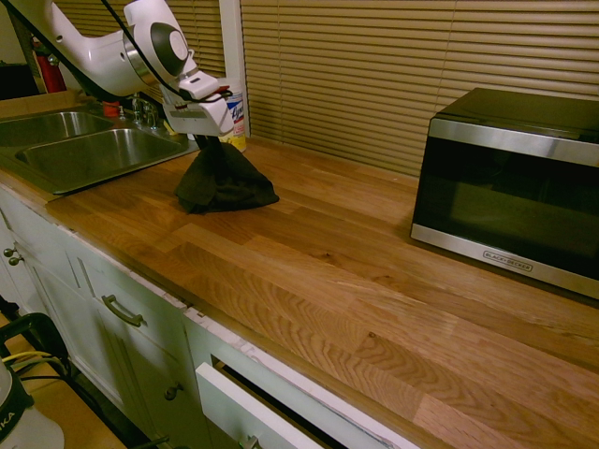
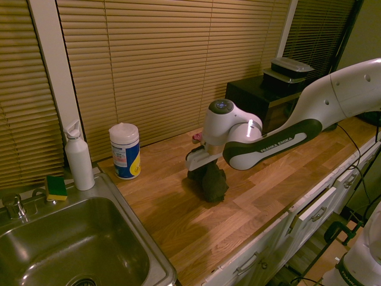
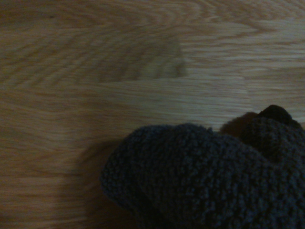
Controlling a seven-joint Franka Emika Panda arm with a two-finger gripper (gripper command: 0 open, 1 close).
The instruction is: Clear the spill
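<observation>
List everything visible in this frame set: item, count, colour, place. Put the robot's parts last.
Cloth: one, dark grey-black, bunched on the wooden counter under the gripper, lower part spread on the wood.
Spill: no blots visible in any view.
Wipes canister: one, white with blue and yellow label, on the counter by the blinds.
Bottle: one, white, at the sink's back edge.
Sponge: one, yellow and green, beside the bottle.
Sink: one double steel basin, at the counter's end.
Faucet: one, steel, at the sink's rim.
Microwave: one, black and silver, at the counter's other end.
Small pink item: one, near the blinds; too small to identify.
Gripper: one, white, at the top of the cloth, fingers hidden.
</observation>
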